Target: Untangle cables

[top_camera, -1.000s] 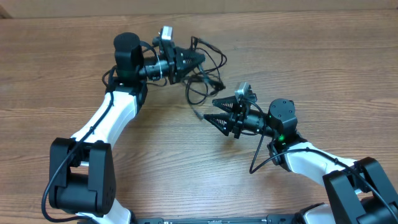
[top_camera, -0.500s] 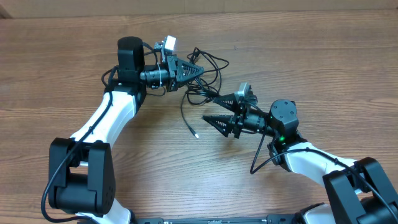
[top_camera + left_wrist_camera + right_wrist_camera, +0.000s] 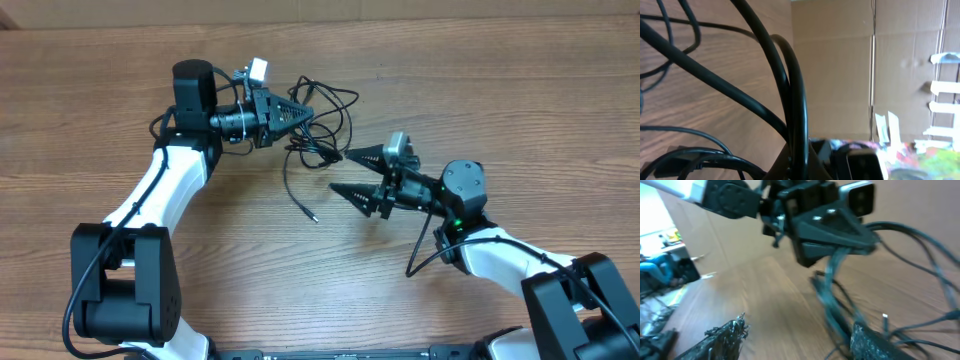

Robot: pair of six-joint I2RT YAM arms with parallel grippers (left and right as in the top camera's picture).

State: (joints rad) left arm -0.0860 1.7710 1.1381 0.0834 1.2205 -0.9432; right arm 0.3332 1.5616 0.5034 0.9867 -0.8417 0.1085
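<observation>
The cables (image 3: 320, 148) are thin black cords bunched in loops at the table's middle. My left gripper (image 3: 310, 112) is shut on the top of the bunch and holds it up. One strand hangs out of the bunch and ends in a silver-tipped plug (image 3: 313, 217) on the wood. In the left wrist view a thick loop of cable (image 3: 802, 110) runs down between my left gripper's (image 3: 800, 171) closed fingers. My right gripper (image 3: 338, 171) is open just right of the bunch, its upper finger close to the cords, nothing held. In the blurred right wrist view, my right gripper (image 3: 800, 337) spreads wide under the left gripper (image 3: 830, 230) and the cables (image 3: 832, 300).
The wooden table (image 3: 520, 100) extends on all sides of the bunch. The thick black cable of the right arm (image 3: 420, 250) loops beside its wrist. Cardboard panels (image 3: 840, 65) stand beyond the far edge of the table.
My left gripper has drawn back to the left with the bunch, and the loose strand has dropped so that its plug lies lower on the table. The right gripper's jaws have spread slightly.
</observation>
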